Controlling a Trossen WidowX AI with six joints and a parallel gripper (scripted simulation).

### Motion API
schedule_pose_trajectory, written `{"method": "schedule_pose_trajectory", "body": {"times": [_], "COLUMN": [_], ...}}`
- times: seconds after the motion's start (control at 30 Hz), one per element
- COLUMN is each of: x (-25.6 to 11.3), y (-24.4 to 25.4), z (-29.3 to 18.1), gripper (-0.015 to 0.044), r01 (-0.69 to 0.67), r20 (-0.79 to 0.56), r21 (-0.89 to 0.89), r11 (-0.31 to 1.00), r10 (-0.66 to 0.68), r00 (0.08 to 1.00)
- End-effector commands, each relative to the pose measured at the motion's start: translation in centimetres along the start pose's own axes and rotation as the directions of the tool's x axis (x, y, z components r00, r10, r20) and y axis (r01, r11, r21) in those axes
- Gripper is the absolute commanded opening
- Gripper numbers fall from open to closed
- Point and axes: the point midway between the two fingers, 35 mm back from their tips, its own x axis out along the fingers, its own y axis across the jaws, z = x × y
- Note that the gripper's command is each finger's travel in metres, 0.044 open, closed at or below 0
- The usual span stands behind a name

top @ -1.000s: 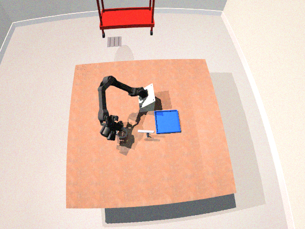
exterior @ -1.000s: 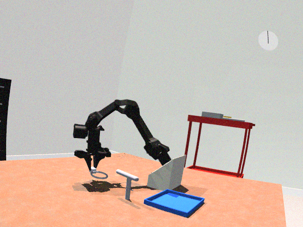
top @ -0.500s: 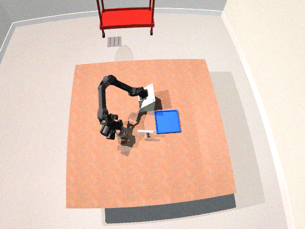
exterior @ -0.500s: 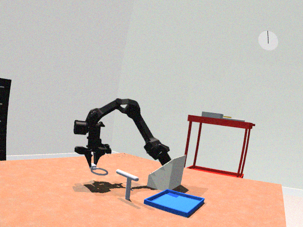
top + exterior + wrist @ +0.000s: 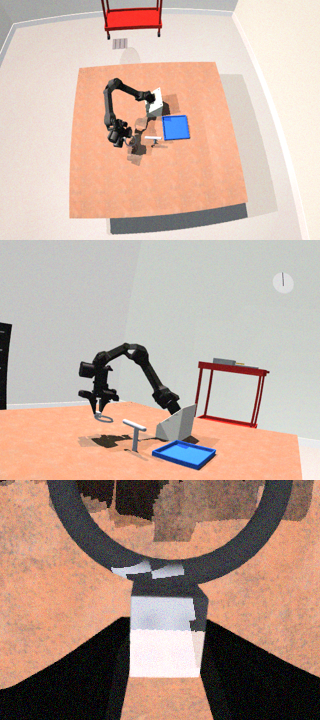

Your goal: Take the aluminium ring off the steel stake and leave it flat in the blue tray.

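Top view: shows the gripper (image 5: 123, 139) (image 5: 97, 413) (image 5: 164, 628) above the table (image 5: 168, 180) (image 5: 51, 446) (image 5: 30, 590), with the ring (image 5: 130, 145) (image 5: 107, 421) (image 5: 270, 505) reaching out just beside its fingertips, toward the stake (image 5: 155, 141) (image 5: 135, 440). Puts the stake and its cross-bar (image 5: 153, 137) (image 5: 134, 424) to the gripper's right in the picture, apart from the ring, and the blue tray (image 5: 176, 138) (image 5: 175, 461) farther from the gripper, beyond the stake.

Exterior view: shows the gripper pointing down, clamped on the small tab (image 5: 98, 412) (image 5: 165, 650), with the ring hanging nearly level at fingertip height, above the table and off the stake. Places the stake upright on the table, to the gripper's right in the picture and nearer the camera, with the tray past it, resting on the table.

Wrist view: shows the tab pinched between both fingers, fairly narrowly spaced, and the ring extending forward of them, with the table below and dark shadows across it.
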Motion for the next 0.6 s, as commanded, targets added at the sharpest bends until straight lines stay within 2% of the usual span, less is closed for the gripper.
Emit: {"method": "schedule_pose_trajectory", "body": {"times": [0.0,0.27,0.57], "x": [-1.4,-1.7,-3.7], "y": [-1.2,-2.5,-0.8], "z": [2.8,7.5,18.7], "gripper": [0.0000,0.0000,0.0000], "r01": [0.063,0.072,0.075], "r20": [0.060,0.128,0.271], "r21": [0.038,0.143,0.075], "r11": [0.997,0.987,0.994], "r10": [-0.065,-0.090,-0.093], "r00": [0.996,0.988,0.958]}}
